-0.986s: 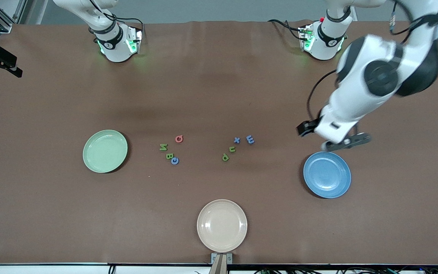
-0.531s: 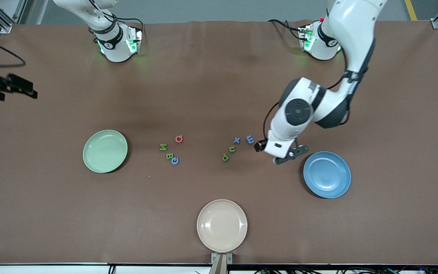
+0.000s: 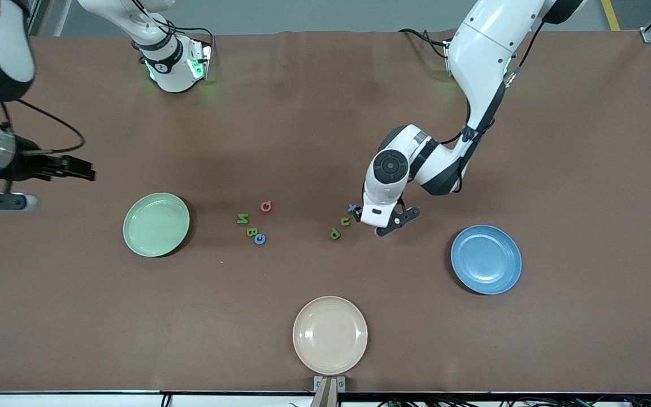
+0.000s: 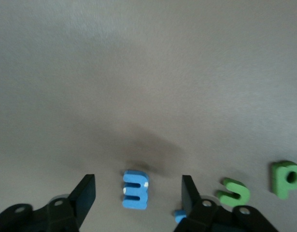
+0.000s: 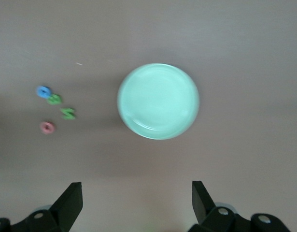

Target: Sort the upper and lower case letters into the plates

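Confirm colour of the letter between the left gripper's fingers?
Blue letter E, lying on the table; clearest in the left wrist view.

Blue E [image 4: 135,189] is hidden in the front view under the left arm's wrist. Blue x [image 3: 352,208] is partly covered there by the same wrist; in the left wrist view only a corner is seen beside a finger [image 4: 190,193]. Right gripper [image 5: 136,199] is cut off by the picture's edge in the right wrist view. Letters [image 5: 55,99] near the green plate [image 5: 158,101] are small, but shapes can be read.
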Available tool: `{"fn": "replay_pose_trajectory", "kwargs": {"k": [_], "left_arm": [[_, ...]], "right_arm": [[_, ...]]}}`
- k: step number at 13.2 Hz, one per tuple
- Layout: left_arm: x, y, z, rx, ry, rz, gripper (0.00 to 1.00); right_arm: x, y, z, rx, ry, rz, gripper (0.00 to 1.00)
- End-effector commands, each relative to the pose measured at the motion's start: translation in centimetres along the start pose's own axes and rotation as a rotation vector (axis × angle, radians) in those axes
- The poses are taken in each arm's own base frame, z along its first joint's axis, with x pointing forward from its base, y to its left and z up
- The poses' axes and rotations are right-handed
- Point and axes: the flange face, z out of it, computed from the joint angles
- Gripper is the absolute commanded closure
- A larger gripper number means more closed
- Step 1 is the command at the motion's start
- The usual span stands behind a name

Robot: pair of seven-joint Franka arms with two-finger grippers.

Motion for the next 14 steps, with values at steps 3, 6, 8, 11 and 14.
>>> {"fn": "replay_pose_trajectory", "kwargs": {"k": [3,6,8,11,14], "left_arm": [[-1.2,-1.1,1.9,0.034,0.003,-0.017,0.37],[-1.3,-1.2,2.3,0.039,-0.001,-0.018,0.78],[-1.0,-1.1,2.0,0.034,0.004,-0.014,1.00],[2.0,-1.8,-1.8,0.005,0.068,-0.014,1.00],[9.1,-5.6,-5.5,0.004,0.160,-0.025,1.00]], "right_arm": [[1.1,-7.1,10.4,0.070,0.021,0.038,0.00],[1.3,-11.1,16.2,0.069,0.058,0.049,0.00],[0.8,-14.2,21.0,0.049,0.078,0.056,0.00],[0.8,-16.2,24.9,0.006,0.094,0.067,0.00],[2.1,-16.5,28.3,-0.024,0.151,0.057,0.00]]}}
